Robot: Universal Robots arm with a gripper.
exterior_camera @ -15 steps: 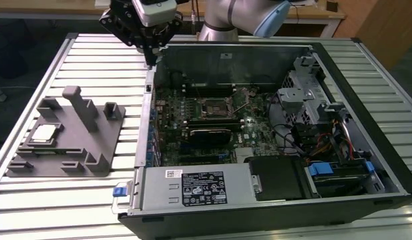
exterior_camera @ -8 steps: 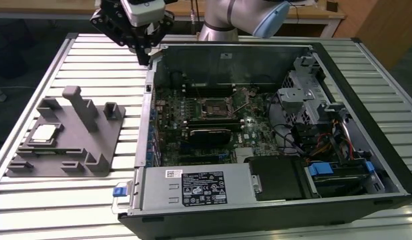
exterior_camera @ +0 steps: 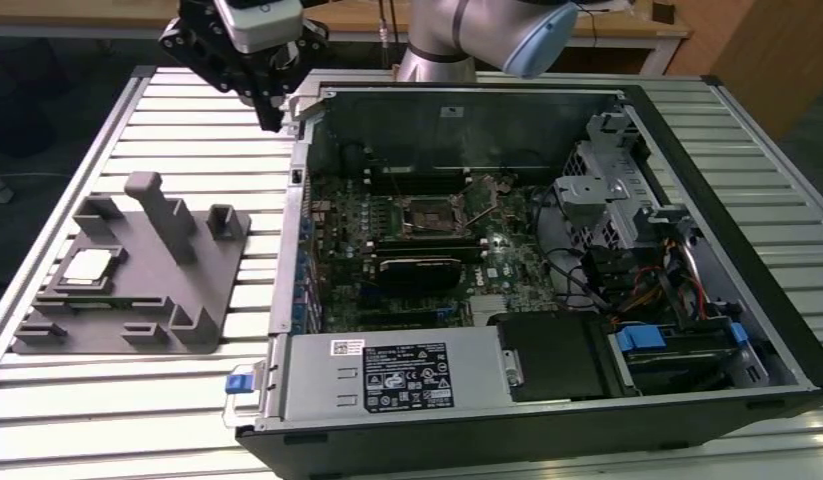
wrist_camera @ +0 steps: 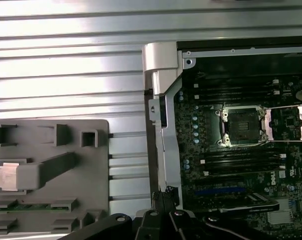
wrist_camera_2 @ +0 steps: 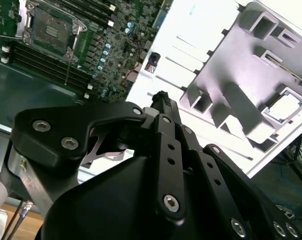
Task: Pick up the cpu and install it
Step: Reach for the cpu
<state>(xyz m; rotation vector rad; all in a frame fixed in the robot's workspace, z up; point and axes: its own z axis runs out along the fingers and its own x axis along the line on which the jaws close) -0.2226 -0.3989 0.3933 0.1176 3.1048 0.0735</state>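
We log the cpu (exterior_camera: 91,266) seated in a pocket of the grey tray (exterior_camera: 184,295), the claw (exterior_camera: 270,122) closed on nothing well apart from that tray; we judge opening wide and centring squarely matter.

I see a silvery cpu (exterior_camera: 91,266) with a pale rim on the grey tray (exterior_camera: 144,300). Beside the tray, the counter (exterior_camera: 171,130) is white with ribbed stripes. The motherboard (exterior_camera: 518,262) is green and the pincer (exterior_camera: 268,122) black.
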